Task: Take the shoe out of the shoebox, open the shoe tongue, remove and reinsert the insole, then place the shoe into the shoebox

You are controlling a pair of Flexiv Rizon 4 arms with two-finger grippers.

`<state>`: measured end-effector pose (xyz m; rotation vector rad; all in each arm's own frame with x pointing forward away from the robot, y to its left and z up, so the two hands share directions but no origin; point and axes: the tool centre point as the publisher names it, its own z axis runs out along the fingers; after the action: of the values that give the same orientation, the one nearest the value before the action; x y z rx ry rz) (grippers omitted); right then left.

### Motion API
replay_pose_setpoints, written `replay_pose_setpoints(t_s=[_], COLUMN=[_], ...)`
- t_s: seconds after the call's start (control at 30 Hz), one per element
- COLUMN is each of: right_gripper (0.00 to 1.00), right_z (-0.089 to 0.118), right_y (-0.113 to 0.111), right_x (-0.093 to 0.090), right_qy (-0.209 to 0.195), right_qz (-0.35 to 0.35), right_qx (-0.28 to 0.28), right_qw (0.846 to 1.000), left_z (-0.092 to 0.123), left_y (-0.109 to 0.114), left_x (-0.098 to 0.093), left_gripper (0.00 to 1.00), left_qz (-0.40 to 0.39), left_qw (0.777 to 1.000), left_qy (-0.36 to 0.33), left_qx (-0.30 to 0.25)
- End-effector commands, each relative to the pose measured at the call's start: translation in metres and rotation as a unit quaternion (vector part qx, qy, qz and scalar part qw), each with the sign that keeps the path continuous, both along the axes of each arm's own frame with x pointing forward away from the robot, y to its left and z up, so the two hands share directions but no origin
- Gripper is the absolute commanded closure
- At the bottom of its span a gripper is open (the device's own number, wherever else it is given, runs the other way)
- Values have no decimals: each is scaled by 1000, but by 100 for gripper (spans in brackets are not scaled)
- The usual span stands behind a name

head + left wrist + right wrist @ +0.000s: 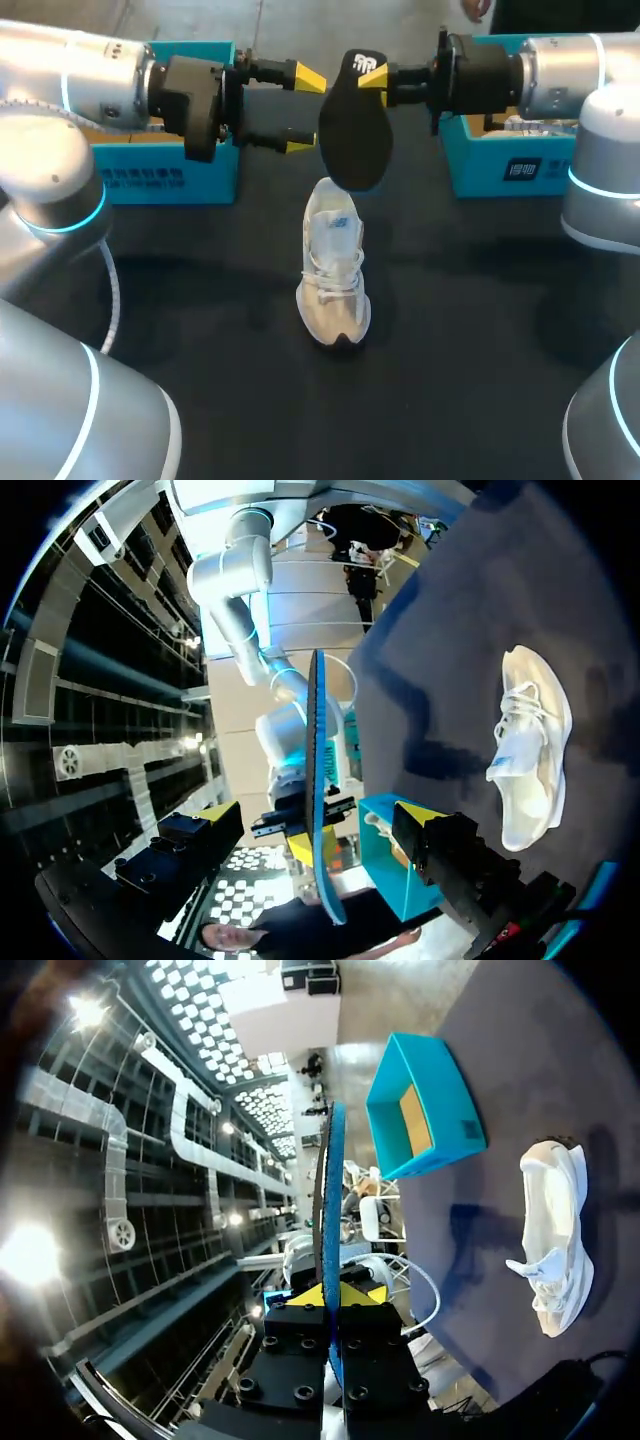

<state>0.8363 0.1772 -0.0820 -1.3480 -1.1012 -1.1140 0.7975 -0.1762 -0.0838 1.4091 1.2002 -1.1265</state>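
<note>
Holding: right gripper pinched the flat black foam insole by its top end, in mid-air.
Left gripper: fingers spread beside the insole, seemingly not touching it.
White mesh sneaker: stood on the black table, under the insole.
Boxes: left teal cardboard shoebox and right teal cardboard shoebox flanked it.

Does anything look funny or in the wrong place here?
Only one thing: the black insole is out of the white shoe. The right hand pinches it by its end, so it hangs in the air above the shoe. The left hand is open beside it. Nothing looks spilled or broken.
</note>
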Motion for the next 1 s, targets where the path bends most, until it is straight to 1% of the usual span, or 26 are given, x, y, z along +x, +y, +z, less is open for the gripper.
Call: replay_pose_setpoints(t_s=[0.03, 0.13, 0.17, 0.2, 0.23, 0.27, 0.3, 0.33, 0.37, 0.43, 0.47, 0.5, 0.53, 0.57, 0.63, 0.8, 0.93, 0.97, 1.0], right_gripper=[100, 100, 100, 100, 100, 100, 100, 100, 100, 100, 100, 100, 100, 100, 100, 100, 100, 72, 27], right_z=[-4, -5, -5, -5, -6, -6, -5, -5, -5, -5, -5, -5, -5, -5, -5, -7, -7, -7, -6], right_y=[9, 12, 13, 13, 14, 15, 15, 16, 16, 19, 19, 20, 20, 20, 21, 22, 22, 22, 21], right_x=[0, -1, -1, -1, -1, -1, -1, -1, -1, -2, -3, -3, -3, -3, -4, -5, -6, -6, -7], right_qy=[1, 2, 2, 2, 0, 0, -1, -2, -2, -2, -3, -3, -3, -3, -3, -7, -23, -29, -30], right_qz=[0, 0, -1, -1, -2, -3, -4, -5, -5, -5, -6, -6, -6, -7, -7, -8, -9, -7, -6], right_qx=[1, 2, 3, 3, 5, 5, 6, 8, 8, 10, 12, 12, 13, 13, 14, 16, 19, 16, 15], right_qw=[1000, 1000, 1000, 1000, 1000, 1000, 1000, 1000, 1000, 1000, 1000, 1000, 1000, 1000, 1000, 1000, 1000, 999, 999], left_z=[-3, -4, -4, -4, -4, -4, -4, -4, -4, -5, -5, -5, -5, -6, -6, -8, -10, -10, -10], left_y=[-7, -10, -11, -12, -13, -14, -14, -16, -16, -18, -18, -19, -19, -20, -22, -25, -23, -21, -19], left_x=[0, 1, 1, 1, 1, 1, 1, 1, 1, 2, 2, 2, 3, 3, 3, 2, 2, 2, 2], left_gripper=[0, 0, 8, 9, 15, 33, 38, 53, 58, 63, 71, 81, 87, 89, 100, 100, 100, 100, 100], left_qz=[2, 1, 0, 2, 2, 1, 2, 2, 2, 3, 3, 3, 4, 4, 4, 2, 3, 5, 6], left_qw=[1000, 1000, 1000, 999, 999, 999, 999, 999, 999, 999, 999, 999, 999, 999, 999, 999, 999, 999, 999], left_qy=[0, -2, -2, -4, -4, -5, -6, -7, -8, -9, -9, -9, -9, -9, -9, -11, -6, -5, -5], left_qx=[-23, -27, -29, -31, -32, -33, -33, -34, -34, -34, -35, -36, -37, -37, -38, -37, -38, -40, -42])
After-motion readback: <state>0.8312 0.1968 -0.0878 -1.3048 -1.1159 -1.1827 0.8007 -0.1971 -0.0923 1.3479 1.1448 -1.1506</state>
